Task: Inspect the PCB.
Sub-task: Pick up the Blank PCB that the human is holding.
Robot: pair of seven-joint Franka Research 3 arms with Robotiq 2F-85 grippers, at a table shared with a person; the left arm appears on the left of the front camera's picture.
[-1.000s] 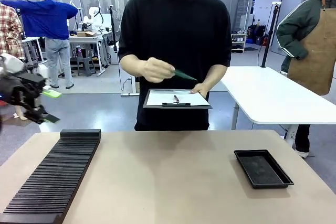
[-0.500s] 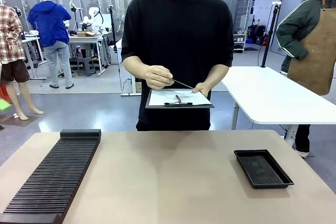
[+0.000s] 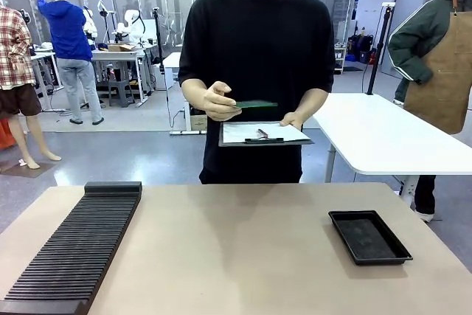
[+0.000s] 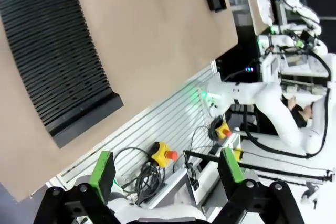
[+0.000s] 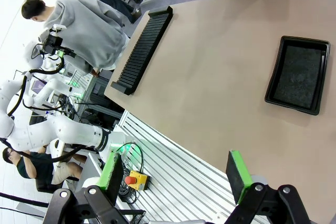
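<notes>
The person at the far side holds the green PCB (image 3: 254, 104) flat and edge-on in one hand, just above a grey clipboard (image 3: 264, 134) with white paper in the other hand. My left gripper (image 4: 167, 170) is open, hanging over the table's near edge with nothing between its green pads. My right gripper (image 5: 176, 173) is open too, above the near edge of the table, and holds nothing.
A long black slotted rack (image 3: 77, 245) lies along the table's left side and appears as the slotted rack (image 4: 52, 56) and slotted rack (image 5: 144, 45) from the wrists. A shallow black tray (image 3: 369, 236), also tray (image 5: 298, 74), sits at the right. A white table (image 3: 383, 134) stands behind.
The left arm has withdrawn out of the front view's left edge. The person has levelled the PCB from tilted to flat and shifted slightly right with the clipboard.
</notes>
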